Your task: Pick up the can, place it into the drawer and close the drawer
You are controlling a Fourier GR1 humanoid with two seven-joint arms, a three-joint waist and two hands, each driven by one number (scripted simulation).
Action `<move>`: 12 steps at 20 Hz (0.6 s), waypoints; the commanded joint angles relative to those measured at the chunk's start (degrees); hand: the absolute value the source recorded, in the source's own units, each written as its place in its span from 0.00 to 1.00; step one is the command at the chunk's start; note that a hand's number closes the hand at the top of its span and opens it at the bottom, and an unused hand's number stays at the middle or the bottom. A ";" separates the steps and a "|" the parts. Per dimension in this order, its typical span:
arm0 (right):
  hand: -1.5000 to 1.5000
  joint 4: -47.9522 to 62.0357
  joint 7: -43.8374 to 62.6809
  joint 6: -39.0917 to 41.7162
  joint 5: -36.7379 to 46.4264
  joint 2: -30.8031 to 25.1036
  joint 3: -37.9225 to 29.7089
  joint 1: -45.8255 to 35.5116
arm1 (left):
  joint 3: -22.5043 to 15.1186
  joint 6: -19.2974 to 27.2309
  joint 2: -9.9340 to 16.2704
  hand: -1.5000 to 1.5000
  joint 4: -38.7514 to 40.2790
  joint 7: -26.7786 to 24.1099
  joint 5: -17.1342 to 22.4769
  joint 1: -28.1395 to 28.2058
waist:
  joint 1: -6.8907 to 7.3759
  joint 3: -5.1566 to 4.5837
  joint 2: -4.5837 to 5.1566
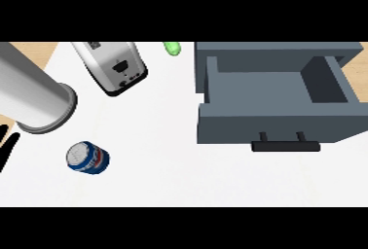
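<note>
The can (87, 157), blue with a silvery top, is standing upright on the white bench (165, 160) toward its left side, well apart from the grey drawer (277, 104), which is sitting pulled out at the right with its dark handle (285, 145) facing the near edge and nothing showing inside it. Nothing is holding the can, so the task is sitting at its very first step: the pick-up is not yet done. Only the left hand (7, 146) is showing, as a few straight black fingers at the left edge of the view, near the can but apart from it, holding nothing and looking as if it is resting; the right hand is not showing at all. A large grey canister (32, 95) is standing at the upper left, beside a toaster (111, 65), and a small green object (172, 48) is peeking in at the far edge. The next move, as I judge it, is calling for a hand to come over the can and curl round its side, and then carry it rightward across the bench to the open drawer.
</note>
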 commanded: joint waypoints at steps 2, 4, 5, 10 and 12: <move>0.00 0.01 -3.00 5.43 -1.94 2.34 -2.49 4.74 | -0.24 -1.28 -0.20 0.00 9.14 -4.99 -2.38 -3.58 | -0.29 -0.01 -0.01; 0.00 1.20 1.99 4.07 -4.84 -1.91 -5.56 -0.14 | -4.18 -1.50 -4.08 0.00 7.49 -7.57 -5.82 0.07 | 0.10 -0.02 0.00; 0.00 -1.69 1.14 4.82 -4.27 0.80 -4.86 2.23 | -3.67 -0.25 -2.96 0.00 8.91 -7.04 -7.37 -1.69 | -0.03 -0.01 -0.01; 0.00 1.70 0.48 5.89 -1.35 1.80 -5.25 -0.16 | -1.77 -3.51 -2.52 0.00 15.87 -13.34 -6.26 -0.56 | 0.21 -0.01 0.00; 0.00 -1.57 3.33 4.66 -2.31 1.13 -5.35 -1.33 | -3.28 -2.34 -3.14 0.00 21.24 -16.33 -10.00 -2.98 | 0.10 -0.02 0.03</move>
